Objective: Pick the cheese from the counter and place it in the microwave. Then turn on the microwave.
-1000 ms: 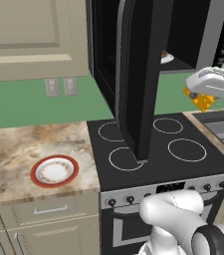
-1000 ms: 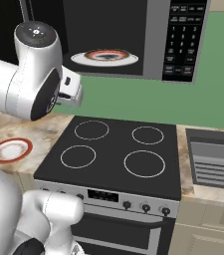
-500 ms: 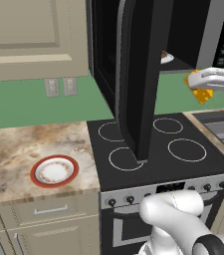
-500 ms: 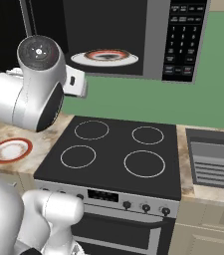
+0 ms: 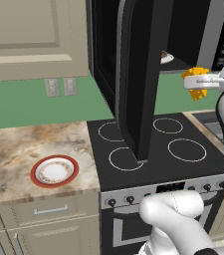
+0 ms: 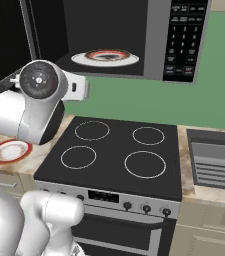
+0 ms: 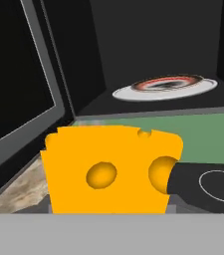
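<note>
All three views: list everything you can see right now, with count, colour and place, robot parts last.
cheese: one, orange-yellow, held in the air before the microwave opening
microwave: one, black, above the stovetop, door swung open
plate in microwave: one, white with red-and-dark round middle, on its floor
plate on counter: one, white with red rim, left of the stovetop
counter: one, beige-brown marbled
stovetop: one, black, four white rings
sink: one, grey, right of the stovetop
pincer: one, shut on the cheese
</note>
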Motion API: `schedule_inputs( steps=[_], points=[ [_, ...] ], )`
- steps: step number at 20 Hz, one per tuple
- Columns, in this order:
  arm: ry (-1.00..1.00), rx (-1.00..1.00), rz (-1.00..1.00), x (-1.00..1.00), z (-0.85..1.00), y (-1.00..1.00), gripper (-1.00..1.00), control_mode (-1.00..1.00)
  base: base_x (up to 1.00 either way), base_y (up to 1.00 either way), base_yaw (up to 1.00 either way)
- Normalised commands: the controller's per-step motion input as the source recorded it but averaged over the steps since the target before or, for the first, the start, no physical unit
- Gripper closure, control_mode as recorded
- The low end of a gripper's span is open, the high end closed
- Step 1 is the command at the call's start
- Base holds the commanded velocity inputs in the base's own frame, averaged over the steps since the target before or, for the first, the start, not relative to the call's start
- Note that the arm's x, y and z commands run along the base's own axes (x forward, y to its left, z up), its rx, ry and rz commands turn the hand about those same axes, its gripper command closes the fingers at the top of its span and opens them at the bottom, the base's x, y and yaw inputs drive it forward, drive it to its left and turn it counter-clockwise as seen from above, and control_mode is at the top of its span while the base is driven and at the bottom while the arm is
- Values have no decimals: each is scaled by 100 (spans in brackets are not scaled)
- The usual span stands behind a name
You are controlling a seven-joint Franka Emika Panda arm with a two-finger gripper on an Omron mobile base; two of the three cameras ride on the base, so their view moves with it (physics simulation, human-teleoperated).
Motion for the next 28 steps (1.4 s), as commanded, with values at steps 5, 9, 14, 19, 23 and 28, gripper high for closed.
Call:
schedule_inputs(
  steps=[5, 9, 14, 19, 23, 28],
  points=[
    [0, 0, -3, 18, 33, -1, 100, -100, 0, 0, 0],
    [0, 0, -2, 15, 31, -2, 100, -100, 0, 0, 0],
    [0, 0, -1, 13, 25, -11, 100, -100, 0, 0, 0],
    [-5, -1, 0, 19, 4, -9, 100, -100, 0, 0, 0],
    [-6, 0, 0, 25, 0, -3, 100, -100, 0, 0, 0],
    [-8, 0, 0, 27, 0, 0, 100, -100, 0, 0, 0]
  ],
)
